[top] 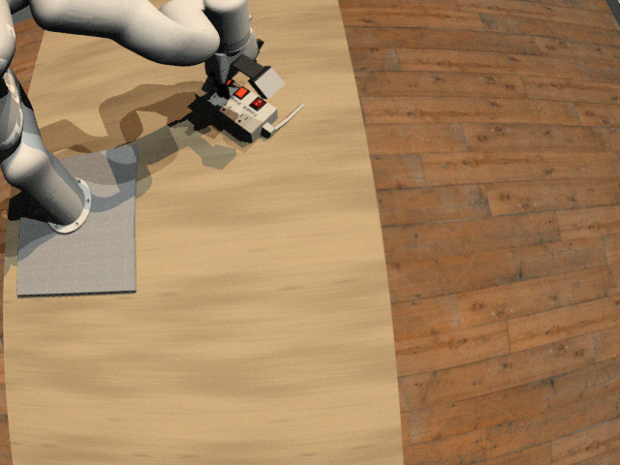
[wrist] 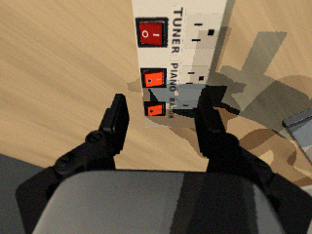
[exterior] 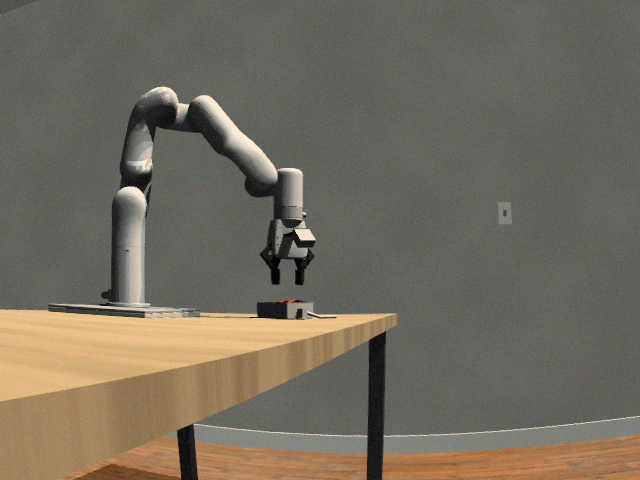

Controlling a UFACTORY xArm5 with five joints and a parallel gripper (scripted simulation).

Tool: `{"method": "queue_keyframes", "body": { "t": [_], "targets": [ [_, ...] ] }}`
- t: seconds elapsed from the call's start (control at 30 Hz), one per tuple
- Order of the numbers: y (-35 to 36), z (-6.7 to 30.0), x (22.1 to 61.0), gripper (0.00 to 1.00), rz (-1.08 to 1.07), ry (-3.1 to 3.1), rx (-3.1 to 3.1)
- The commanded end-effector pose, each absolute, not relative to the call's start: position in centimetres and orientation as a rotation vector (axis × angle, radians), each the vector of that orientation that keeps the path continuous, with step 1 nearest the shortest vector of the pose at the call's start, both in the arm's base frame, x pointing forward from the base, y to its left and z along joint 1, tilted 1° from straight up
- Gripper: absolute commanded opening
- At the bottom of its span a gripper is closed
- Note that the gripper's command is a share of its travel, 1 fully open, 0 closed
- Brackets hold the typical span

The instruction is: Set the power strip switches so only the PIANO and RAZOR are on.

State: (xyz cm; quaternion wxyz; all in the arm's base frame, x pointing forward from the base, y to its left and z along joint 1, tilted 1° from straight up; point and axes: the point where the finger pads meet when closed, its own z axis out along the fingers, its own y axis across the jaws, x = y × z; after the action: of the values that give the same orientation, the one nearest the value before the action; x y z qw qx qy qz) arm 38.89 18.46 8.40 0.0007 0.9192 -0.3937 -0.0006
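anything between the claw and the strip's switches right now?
Nothing visible. The claw hangs open above the power strip with only air between. In the wrist view, the TUNER, PIANO and nearest switches sit uncovered.

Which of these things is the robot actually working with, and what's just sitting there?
Part of the job:
- power strip
- its TUNER switch, PIANO switch and the third switch
- gripper, open above the strip

Just there:
- table
- grey base plate
- wall plate

A white power strip is showing 3 red switches, lying on a tan wood-grain table; black hand.
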Motion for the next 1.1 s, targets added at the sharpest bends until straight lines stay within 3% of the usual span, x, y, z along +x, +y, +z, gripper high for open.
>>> {"method": "queue_keyframes", "body": {
  "t": [0.0,0.4,1.07],
  "targets": [
    [18.5,9.4,39.0,1.0,0.002,-1.237,2.889],
    [18.6,15.9,38.9,1.0,0.002,-1.237,2.889],
    [18.6,18.0,38.9,1.0,0.002,-1.237,2.889]
  ]
}}
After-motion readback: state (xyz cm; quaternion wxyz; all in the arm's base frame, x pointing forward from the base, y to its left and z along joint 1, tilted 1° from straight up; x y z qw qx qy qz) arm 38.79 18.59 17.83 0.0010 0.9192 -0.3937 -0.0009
